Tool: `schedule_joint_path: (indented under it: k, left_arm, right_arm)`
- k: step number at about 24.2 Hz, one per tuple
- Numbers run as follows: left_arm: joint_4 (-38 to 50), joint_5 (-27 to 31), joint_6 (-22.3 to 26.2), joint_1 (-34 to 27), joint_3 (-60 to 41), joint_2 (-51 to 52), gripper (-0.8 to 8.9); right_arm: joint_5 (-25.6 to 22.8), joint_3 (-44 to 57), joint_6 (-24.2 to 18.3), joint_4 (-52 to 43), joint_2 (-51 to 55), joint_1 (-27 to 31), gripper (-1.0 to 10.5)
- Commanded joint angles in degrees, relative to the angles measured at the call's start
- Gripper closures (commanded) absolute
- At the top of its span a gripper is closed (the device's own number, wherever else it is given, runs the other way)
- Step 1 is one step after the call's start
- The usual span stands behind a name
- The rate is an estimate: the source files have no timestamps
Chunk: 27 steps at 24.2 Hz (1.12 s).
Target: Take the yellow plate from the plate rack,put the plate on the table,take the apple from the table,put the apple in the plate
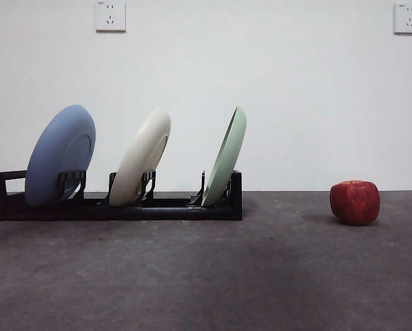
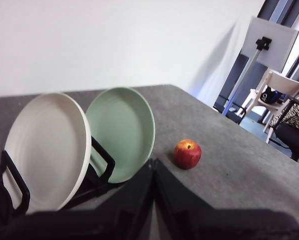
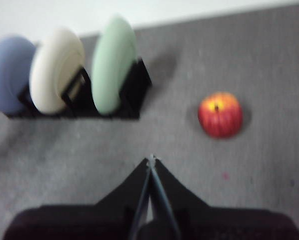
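Observation:
The cream yellow plate (image 1: 142,164) stands tilted in the middle slot of the black plate rack (image 1: 123,207), between a blue plate (image 1: 60,155) and a pale green plate (image 1: 227,155). It also shows in the left wrist view (image 2: 47,150) and the right wrist view (image 3: 55,70). The dark red apple (image 1: 355,202) sits on the grey table (image 1: 261,276) to the right of the rack. My left gripper (image 2: 153,162) is shut and empty, held above the table near the rack. My right gripper (image 3: 151,160) is shut and empty, high above the table between rack and apple (image 3: 220,114). Neither arm shows in the front view.
A white wall with two sockets stands behind the table. In the left wrist view a chair (image 2: 277,92) and a stand with a white board (image 2: 269,37) lie beyond the table's far edge.

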<state>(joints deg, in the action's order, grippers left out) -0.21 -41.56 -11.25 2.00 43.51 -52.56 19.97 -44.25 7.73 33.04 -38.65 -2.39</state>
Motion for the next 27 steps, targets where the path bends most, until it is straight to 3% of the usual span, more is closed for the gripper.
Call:
schedule_joint_path:
  k: [1,5,7,11,16,17,18,21,23,27]
  left_arm:
    - [-1.16,-0.5,-0.52,-0.02,2.01,-3.41,8.18]
    - [-7.34,-0.9,0.24,-0.02,7.37,-8.92,8.18]
    - [-13.51,-0.9,3.87,0.09,12.68,-13.81,8.18]
    - [-22.91,-0.83,10.29,1.53,22.56,-23.32,8.18]
    - [-27.47,-0.37,11.8,3.76,32.54,-35.06,8.12]
    - [-28.06,-0.35,11.96,4.33,34.45,-37.24,7.92]
    - [-28.48,0.33,11.93,4.96,36.37,-39.41,7.12]
    - [-28.96,4.72,11.96,7.08,41.24,-44.15,4.01]
    - [-29.07,5.6,12.7,8.33,43.43,-46.45,3.33]
    - [-29.94,7.06,14.25,10.47,46.12,-50.12,2.96]
  right_arm:
    - [0.28,-0.7,0.94,2.4,-2.36,-0.07,9.5]
    - [5.57,-1.27,1.05,5.11,-4.83,-0.11,9.5]
    - [10.82,-1.7,0.83,4.22,-6.32,-0.28,9.5]
    - [15.23,-3.93,-0.57,4.85,-8.63,-0.28,9.5]
    - [18.71,-6.45,-0.72,5.16,-10.4,-0.28,9.5]
    - [19.93,-6.91,-1.14,5.16,-10.71,-0.28,9.5]
    - [20.9,-7.23,-2.01,5.18,-10.82,-0.33,9.5]
    - [21.18,-7.91,-2.16,5.66,-11.13,-1.99,9.5]
    - [21.18,-8.0,-2.16,5.81,-11.13,-3.58,9.5]
    - [21.16,-8.0,-1.77,5.75,-11.13,-7.04,9.5]
